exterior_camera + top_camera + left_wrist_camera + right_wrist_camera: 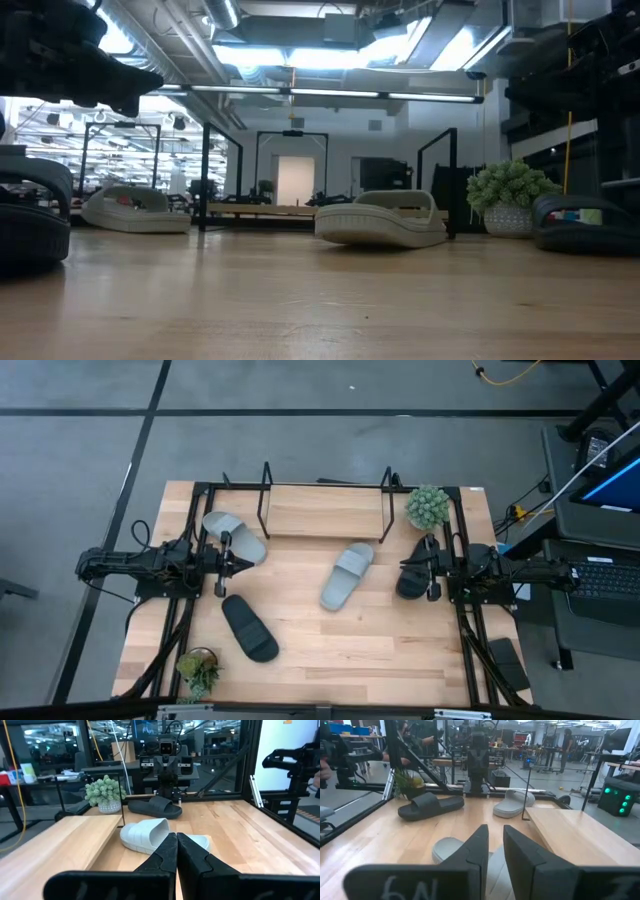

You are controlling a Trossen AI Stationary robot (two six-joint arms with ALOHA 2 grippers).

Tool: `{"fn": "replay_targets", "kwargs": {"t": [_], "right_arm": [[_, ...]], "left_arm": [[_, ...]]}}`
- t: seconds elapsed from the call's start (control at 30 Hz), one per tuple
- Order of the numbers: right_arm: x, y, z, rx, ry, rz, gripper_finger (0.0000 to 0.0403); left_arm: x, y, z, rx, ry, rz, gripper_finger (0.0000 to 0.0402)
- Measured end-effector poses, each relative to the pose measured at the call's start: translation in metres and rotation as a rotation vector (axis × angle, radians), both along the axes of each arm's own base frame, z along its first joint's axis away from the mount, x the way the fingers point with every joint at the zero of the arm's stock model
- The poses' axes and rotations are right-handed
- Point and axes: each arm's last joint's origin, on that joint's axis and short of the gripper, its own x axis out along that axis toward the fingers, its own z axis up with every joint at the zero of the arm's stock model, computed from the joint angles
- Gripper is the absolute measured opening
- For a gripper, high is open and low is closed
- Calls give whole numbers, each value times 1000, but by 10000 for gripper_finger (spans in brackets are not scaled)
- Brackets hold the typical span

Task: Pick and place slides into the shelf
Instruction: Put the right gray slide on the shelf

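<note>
Two light grey slides lie sole-down on the table, one at the far left [235, 536] and one in the middle [347, 575]. One black slide [250, 628] lies near the front left, the other [415, 575] at the right. The shelf [325, 510] stands at the far edge with nothing on its wooden base. My left gripper [228, 560] hovers shut beside the far-left grey slide; its fingertips [176, 837] meet. My right gripper [432, 572] hovers by the right black slide, its fingers [495, 832] a narrow gap apart. Both hold nothing.
A potted green plant [427, 507] stands at the shelf's right end, close to my right gripper. A smaller plant [200, 668] stands at the front left corner. A black frame [190, 590] runs along the table's sides. Bare wood [380, 650] lies at the front right.
</note>
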Motion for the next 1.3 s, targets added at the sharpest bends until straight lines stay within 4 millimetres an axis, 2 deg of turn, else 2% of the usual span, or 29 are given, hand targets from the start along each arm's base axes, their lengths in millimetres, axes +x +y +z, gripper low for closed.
{"fn": "replay_targets", "kwargs": {"t": [0.2, 0.43, 0.53, 0.8, 0.97, 1.1, 1.3], "right_arm": [[0, 0, 0, 82, -2, 1, 52], [0, 0, -1, 72, 7, 1, 8], [0, 0, -1, 70, 10, 1, 7], [0, -1, 1, 194, -8, -23, 4], [-2, -2, 15, 206, -19, -49, 3], [-2, -2, 35, 157, -17, -51, 2], [6, -3, 51, 112, 62, -101, 2]], "left_arm": [[0, 1, 0, -3, -1, 32, 0], [0, 2, 1, -50, -7, 55, 0], [0, 1, 1, -52, -6, 48, 0], [0, 1, 1, -1, -2, 46, 0], [0, 2, 3, 23, -26, 56, 0], [-2, 2, 13, -10, -64, 63, 0], [-7, 2, 33, -38, -115, 80, 0]]}}
